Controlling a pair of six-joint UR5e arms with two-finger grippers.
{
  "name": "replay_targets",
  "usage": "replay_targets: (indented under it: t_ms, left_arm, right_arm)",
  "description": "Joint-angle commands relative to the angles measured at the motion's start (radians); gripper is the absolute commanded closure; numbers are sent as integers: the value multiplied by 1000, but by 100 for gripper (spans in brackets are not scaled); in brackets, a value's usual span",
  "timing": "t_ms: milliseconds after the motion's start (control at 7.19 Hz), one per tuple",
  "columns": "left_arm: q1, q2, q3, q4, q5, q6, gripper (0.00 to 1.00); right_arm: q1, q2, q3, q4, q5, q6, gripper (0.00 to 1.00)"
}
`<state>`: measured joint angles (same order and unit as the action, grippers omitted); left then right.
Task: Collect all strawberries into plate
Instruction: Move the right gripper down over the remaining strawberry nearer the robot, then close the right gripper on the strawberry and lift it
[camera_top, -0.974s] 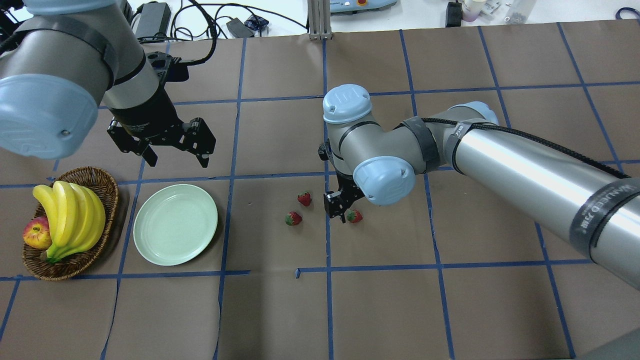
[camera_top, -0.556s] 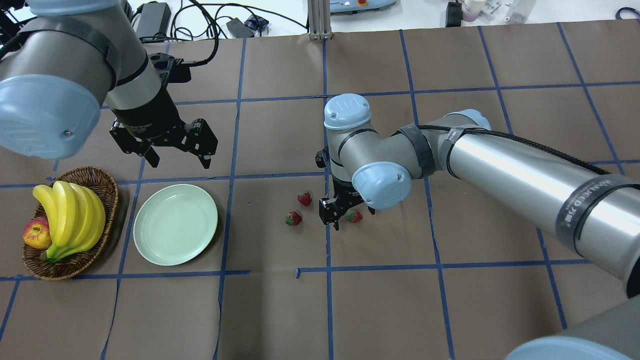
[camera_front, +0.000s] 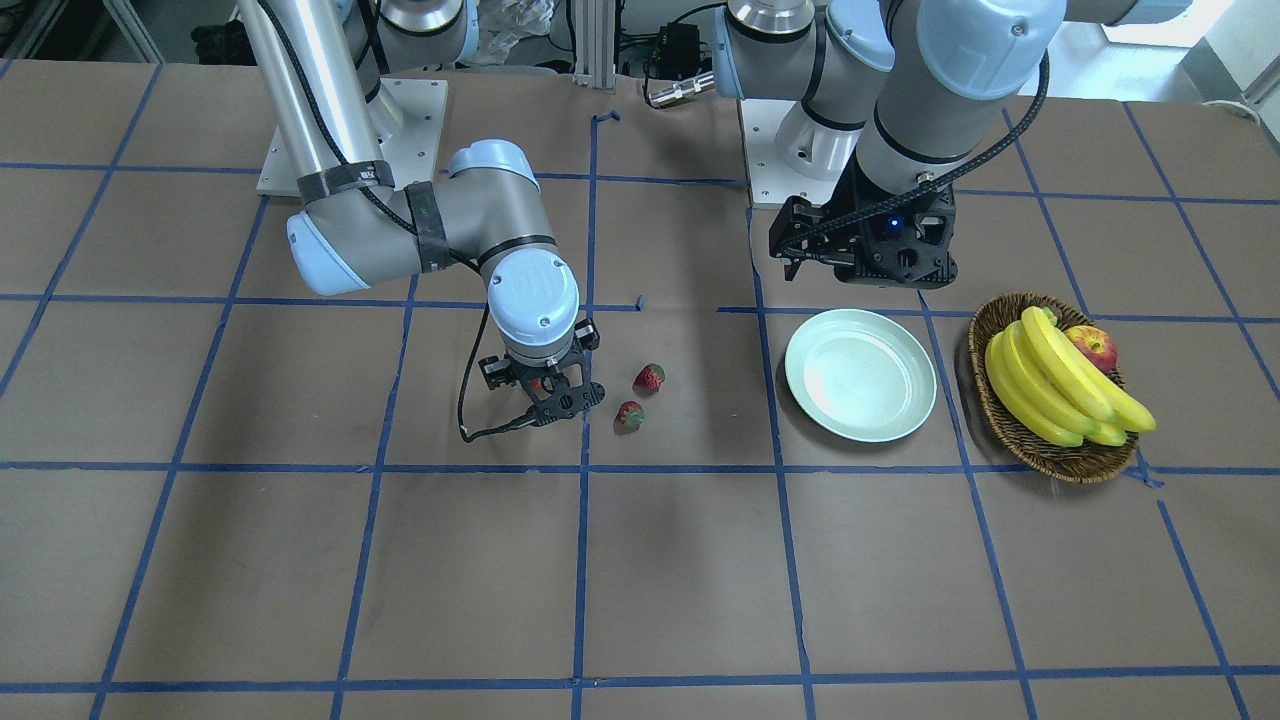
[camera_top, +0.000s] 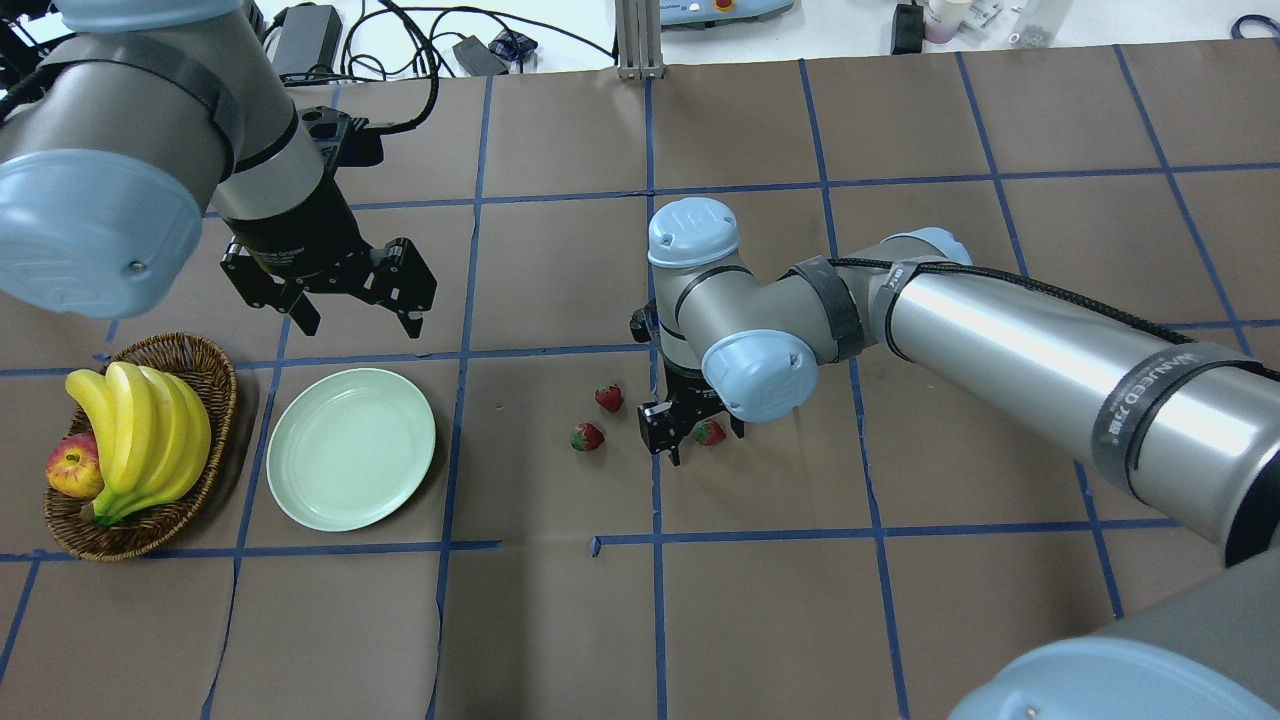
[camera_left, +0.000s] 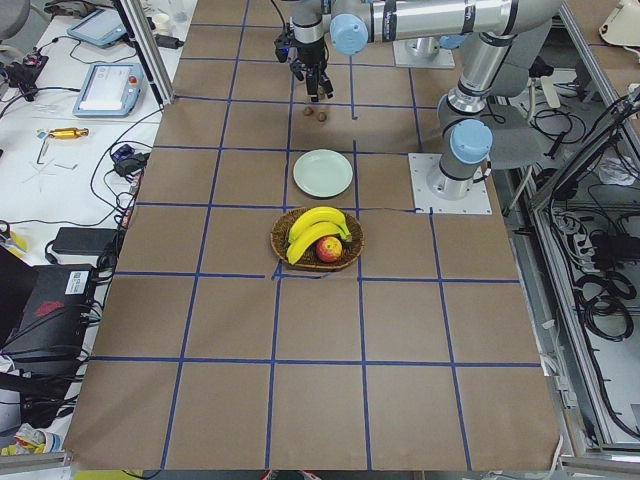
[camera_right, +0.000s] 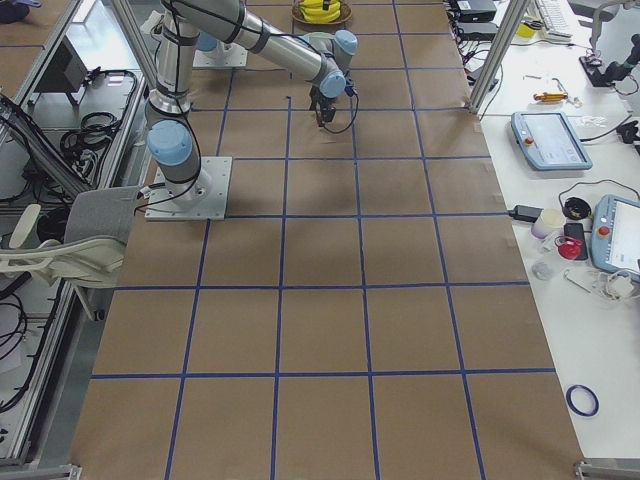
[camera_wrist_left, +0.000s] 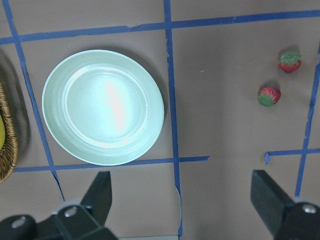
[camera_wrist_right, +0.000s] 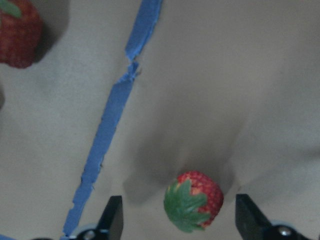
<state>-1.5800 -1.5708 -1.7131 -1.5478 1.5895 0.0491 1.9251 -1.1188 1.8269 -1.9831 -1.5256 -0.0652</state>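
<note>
Three small red strawberries lie on the brown table. Two lie free, one (camera_top: 609, 398) and another (camera_top: 587, 437), also in the front view (camera_front: 649, 378) (camera_front: 629, 414). The third strawberry (camera_top: 708, 432) (camera_wrist_right: 194, 200) lies between the fingers of my right gripper (camera_top: 699, 440) (camera_wrist_right: 180, 222), which is open, low over the table and not touching it. The mint-green plate (camera_top: 351, 449) (camera_wrist_left: 102, 106) is empty, left of the strawberries. My left gripper (camera_top: 350, 305) (camera_wrist_left: 182, 200) is open and empty, hovering beyond the plate's far edge.
A wicker basket (camera_top: 218, 365) with bananas (camera_top: 140, 430) and an apple (camera_top: 73, 465) stands left of the plate. Blue tape lines cross the brown table. Cables and boxes lie beyond the table's far edge.
My right gripper has come down and shifted slightly left, so its fingers now stand on either side of the right-hand strawberry. The left gripper has barely moved.
</note>
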Motion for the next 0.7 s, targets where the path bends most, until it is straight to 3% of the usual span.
replay_targets:
  t_ms: [0,139,556]
  left_arm:
    - [0,0,1,0,1,0,0]
    - [0,0,1,-2,1,0,0]
    - [0,0,1,-2,3,0,0]
  right_arm:
    - [0,2,0,1,-37,1,85]
    - [0,2,0,3,-39,1,100]
    - [-2,-10,-34,0,-80,5,100]
